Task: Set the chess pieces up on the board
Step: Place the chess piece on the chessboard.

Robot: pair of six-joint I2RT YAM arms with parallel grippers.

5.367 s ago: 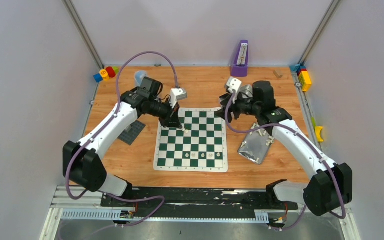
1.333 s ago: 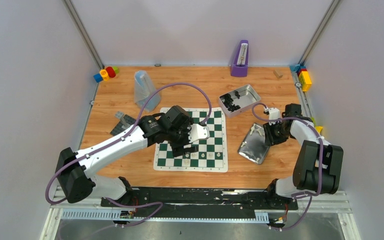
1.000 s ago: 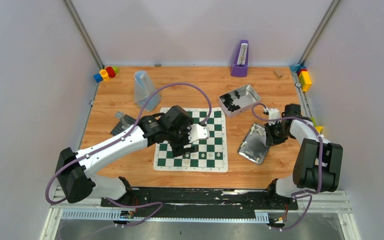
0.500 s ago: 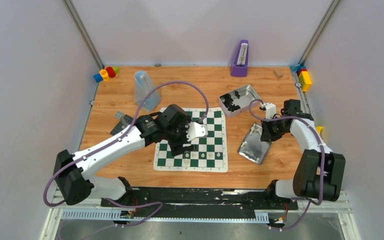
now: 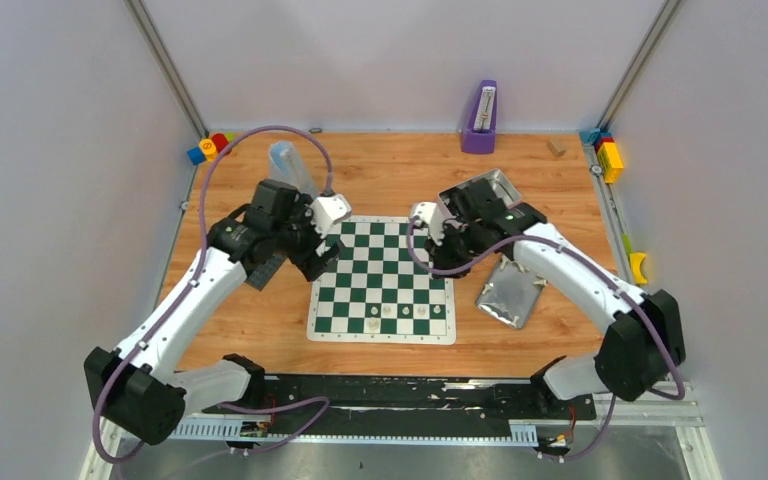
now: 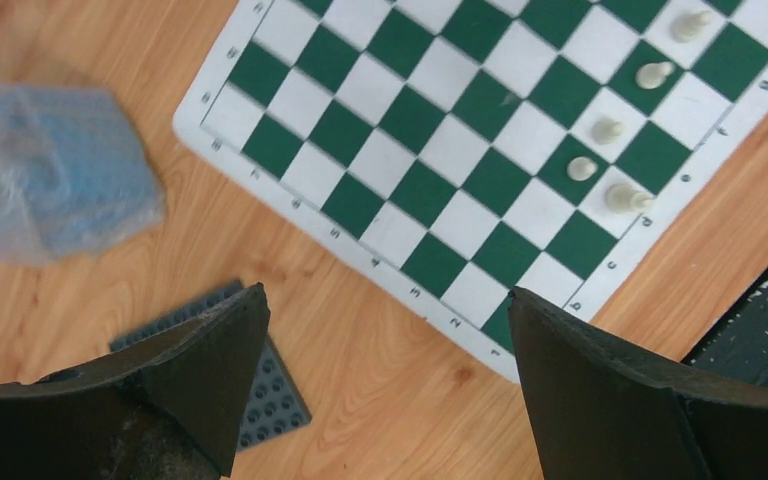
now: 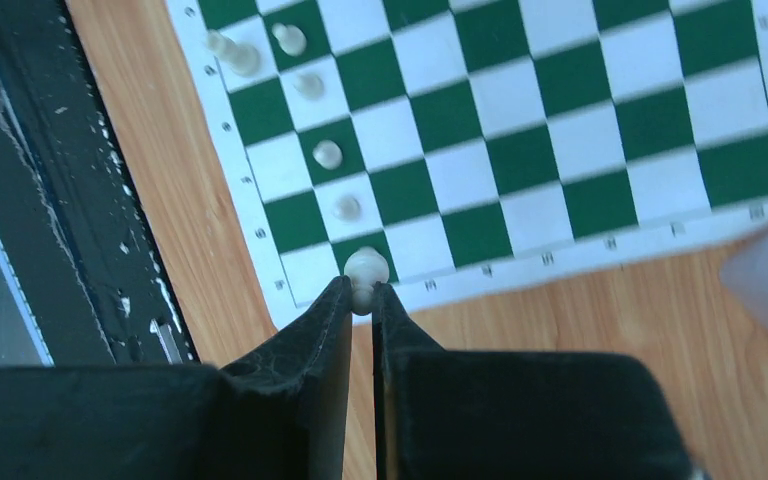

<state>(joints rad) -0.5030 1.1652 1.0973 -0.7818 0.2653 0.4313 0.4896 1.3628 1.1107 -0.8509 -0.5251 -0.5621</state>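
Observation:
The green-and-white board (image 5: 380, 262) lies flat mid-table. Several cream chess pieces (image 5: 404, 312) stand along its near rows, seen also as chess pieces (image 6: 608, 130) in the left wrist view. My left gripper (image 5: 322, 260) hovers over the board's left edge, open and empty (image 6: 385, 300), above bare wood beside the board (image 6: 480, 120). My right gripper (image 5: 446, 264) hangs over the board's right edge. In the right wrist view it is shut (image 7: 362, 290) on a cream round-headed piece (image 7: 366, 268), with the board (image 7: 560, 110) below.
A metal tin (image 5: 498, 184) sits behind the right wrist; a crumpled silver sheet (image 5: 510, 296) lies right of the board. A grey studded plate (image 6: 265, 400) and a bluish plastic bag (image 6: 50, 195) lie left. A purple stand (image 5: 481, 118) and coloured blocks (image 5: 210, 147) line the back.
My left arm drew back from the board's near rows to its left edge, jaws opening wider. My right arm swung from the silver sheet to the board's right edge with a piece.

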